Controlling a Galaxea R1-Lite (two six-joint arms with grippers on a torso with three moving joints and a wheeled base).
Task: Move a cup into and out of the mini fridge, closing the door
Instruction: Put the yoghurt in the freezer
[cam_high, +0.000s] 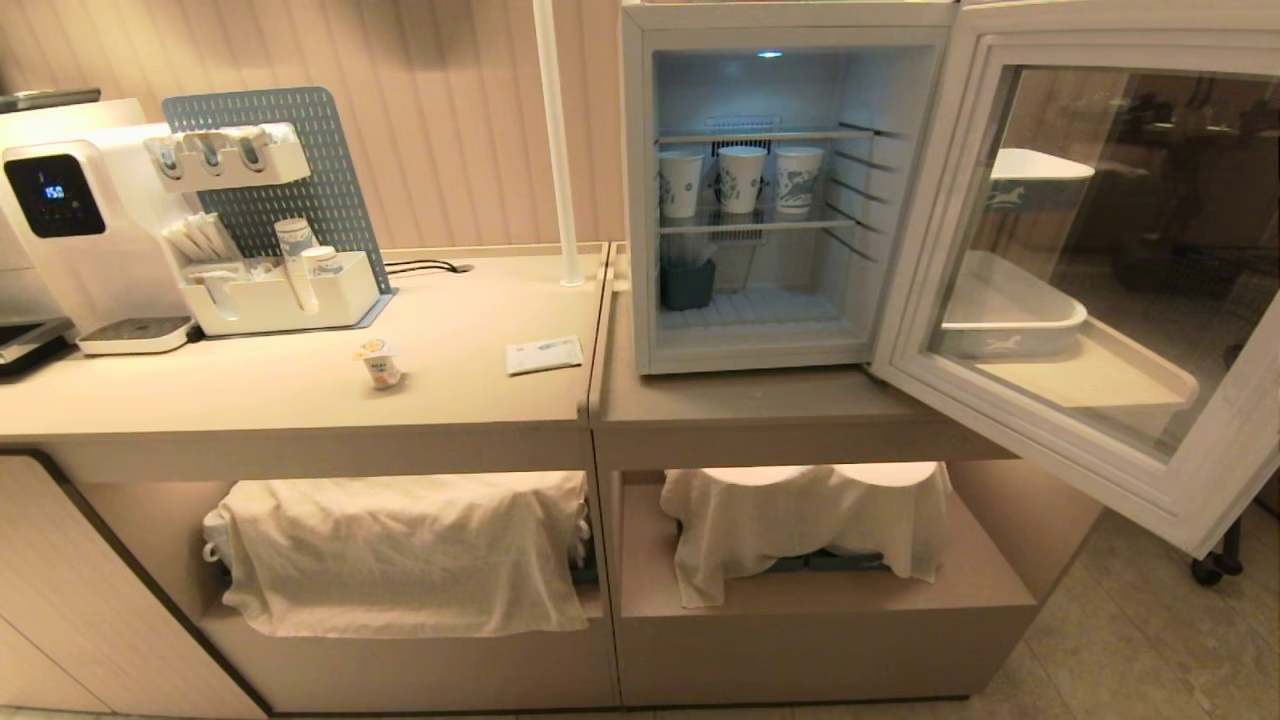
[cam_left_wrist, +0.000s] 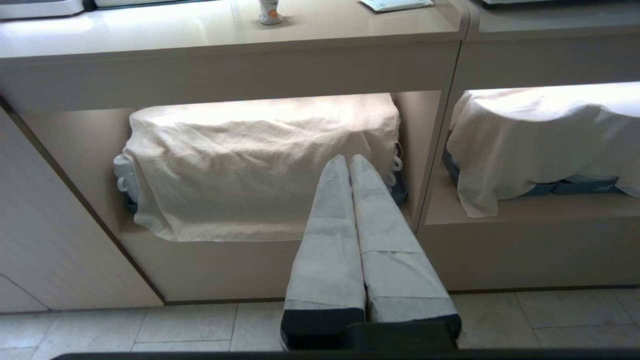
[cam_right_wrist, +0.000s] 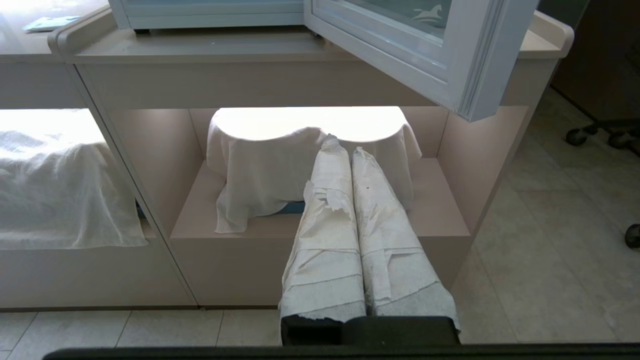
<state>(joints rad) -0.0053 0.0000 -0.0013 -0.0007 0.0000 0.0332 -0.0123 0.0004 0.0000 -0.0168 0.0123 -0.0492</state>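
You face a beige counter (cam_high: 300, 400) against a ribbed, pale wall (cam_high: 450, 120). Its lit lower shelves (cam_high: 830, 590) hold bundles under white cloths (cam_high: 400, 560). A white pole (cam_high: 556, 140) rises from the top, and pale stone tiles (cam_high: 1150, 640) cover your floor.

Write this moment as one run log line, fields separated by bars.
cup on counter, upright | fridge door open | left gripper shut, empty, low | right gripper shut, empty, low

White cloths (cam_high: 400, 550) hide the lower shelves' contents; the door (cam_high: 1090, 270) runs past the frame's edge.
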